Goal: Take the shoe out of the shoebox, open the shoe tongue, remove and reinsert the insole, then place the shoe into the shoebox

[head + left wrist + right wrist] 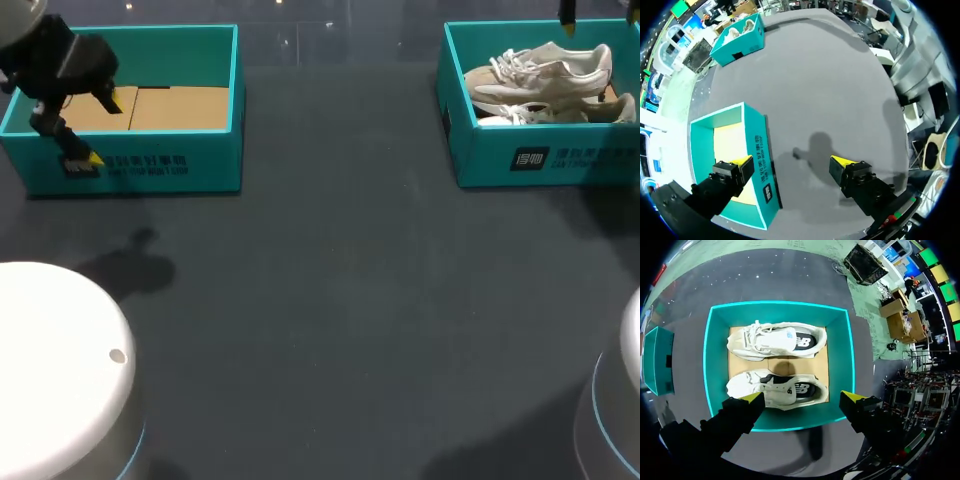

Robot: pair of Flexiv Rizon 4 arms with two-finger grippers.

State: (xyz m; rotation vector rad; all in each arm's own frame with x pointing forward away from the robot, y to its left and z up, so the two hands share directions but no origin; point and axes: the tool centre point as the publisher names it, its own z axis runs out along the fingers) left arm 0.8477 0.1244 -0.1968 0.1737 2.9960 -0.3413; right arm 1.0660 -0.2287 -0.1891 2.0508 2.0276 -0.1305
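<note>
Two white shoes lie on their sides in the teal shoebox (520, 160) at the table's far right; the farther shoe (545, 68) rests beside the nearer shoe (560, 110). In the right wrist view my right gripper (803, 397) hangs open high above this shoebox (715, 365), over its front wall, with one shoe (775, 340) and the other shoe (775, 387) ahead of it. My left gripper (104, 130) is open over the front wall of the empty teal shoebox (200, 165) at the far left. In its own view the left gripper (792, 161) straddles that box's wall (757, 160).
The empty box shows a bare cardboard floor (180, 108). Dark table surface (340, 280) spreads between and in front of the two boxes. White arm bases (60, 380) stand at the near corners.
</note>
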